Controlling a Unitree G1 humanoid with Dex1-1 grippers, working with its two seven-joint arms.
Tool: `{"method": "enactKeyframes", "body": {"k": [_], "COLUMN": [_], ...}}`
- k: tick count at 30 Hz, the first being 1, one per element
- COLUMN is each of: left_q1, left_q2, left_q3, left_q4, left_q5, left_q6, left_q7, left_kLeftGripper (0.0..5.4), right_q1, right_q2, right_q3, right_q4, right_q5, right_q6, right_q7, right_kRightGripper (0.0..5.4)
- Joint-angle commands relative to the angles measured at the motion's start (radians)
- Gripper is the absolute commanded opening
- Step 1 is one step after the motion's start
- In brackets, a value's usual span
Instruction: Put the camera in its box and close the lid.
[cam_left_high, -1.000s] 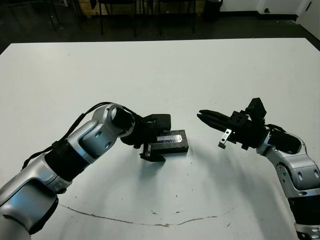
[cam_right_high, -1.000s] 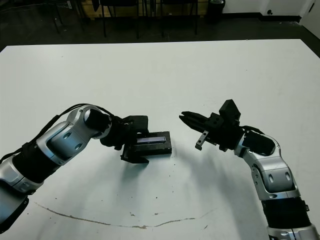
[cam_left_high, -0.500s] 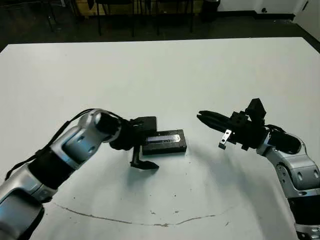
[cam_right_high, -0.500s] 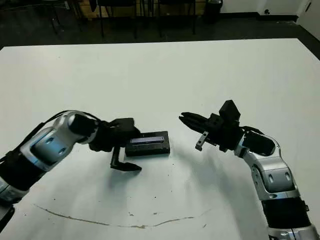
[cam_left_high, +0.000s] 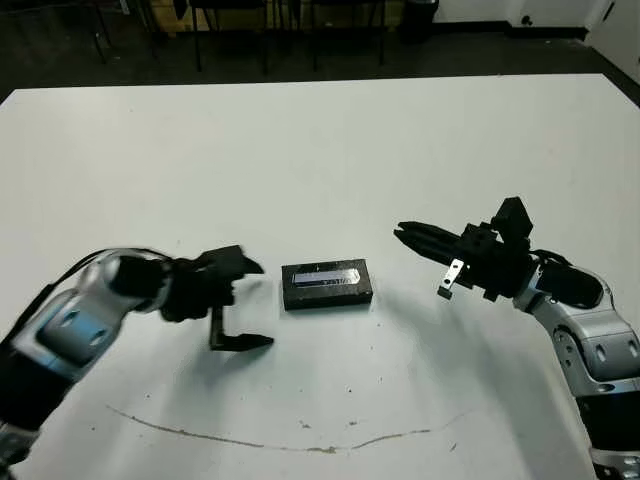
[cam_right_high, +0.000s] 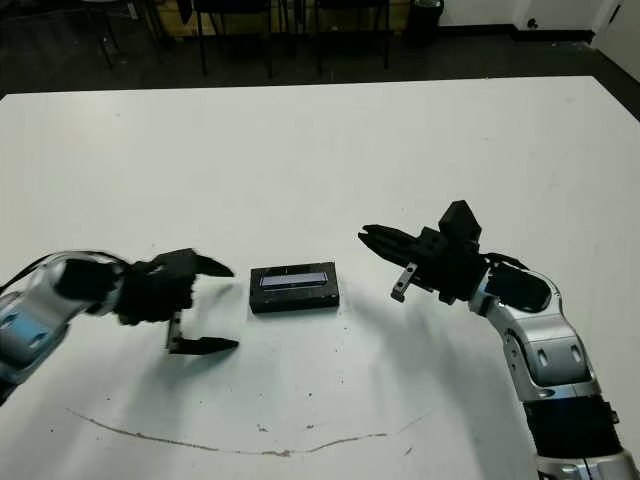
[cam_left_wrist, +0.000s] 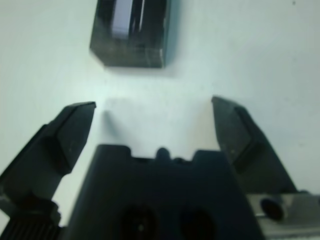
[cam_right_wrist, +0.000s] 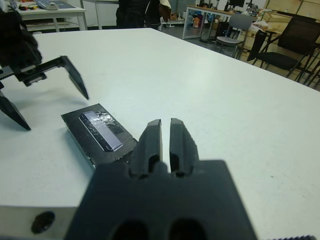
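Withdrawal of the left gripper is what marks this moment: a second ago its fingers were set at the near-left end of the lid, half a second ago they had been drawn just off that end, and now they are held well clear, out to the left over bare table, with the jaws spread wide and nothing between them. In the left wrist view the closed box is seen ahead of the parted fingers, apart from them. At the middle of the table the lid is seen lying flat and square over the box, its pale stripe up; the box beneath is covered, and the camera cannot be seen, so it is judged to be shut inside. The lid's place has not been altered by the release. To the right, the right gripper is held above the table, pointed toward the lid but apart from it, its fingers pressed together and empty, as it was a second ago. From this the task is judged to be done or very nearly so, with only retreat of the arms remaining.
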Motion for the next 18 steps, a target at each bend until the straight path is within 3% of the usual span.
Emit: {"method": "enactKeyframes", "body": {"k": [1, 4, 8, 12, 18], "left_q1": [0.165, 0.248, 0.314, 0.326, 0.268], "left_q2": [0.025, -0.057, -0.238, -0.395, -0.577], "left_q3": [0.131, 0.294, 0.415, 0.413, 0.351], "left_q4": [-0.068, -0.219, -0.366, -0.435, -0.591], "left_q5": [-0.035, -0.11, -0.167, -0.209, -0.384], "left_q6": [0.123, 0.207, 0.206, 0.166, 0.408], "left_q7": [0.101, 0.258, 0.477, 0.608, 0.825], "left_kLeftGripper": [5.4, 5.32, 4.8, 3.99, 2.84], "right_q1": [0.022, 0.027, 0.033, 0.038, 0.042], "right_q2": [-0.012, -0.005, 0.005, 0.014, 0.008], "right_q3": [-0.008, -0.016, -0.023, -0.031, -0.034], "right_q4": [-0.001, 0.0, 0.002, 0.0, -0.016], "right_q5": [-0.004, 0.01, 0.015, 0.021, 0.017], "right_q6": [0.008, 0.012, -0.006, -0.004, 0.041], "right_q7": [-0.008, -0.004, -0.007, -0.023, -0.064], "right_kRightGripper": [0.0, 0.0, 0.0, 0.0, 0.0]}}
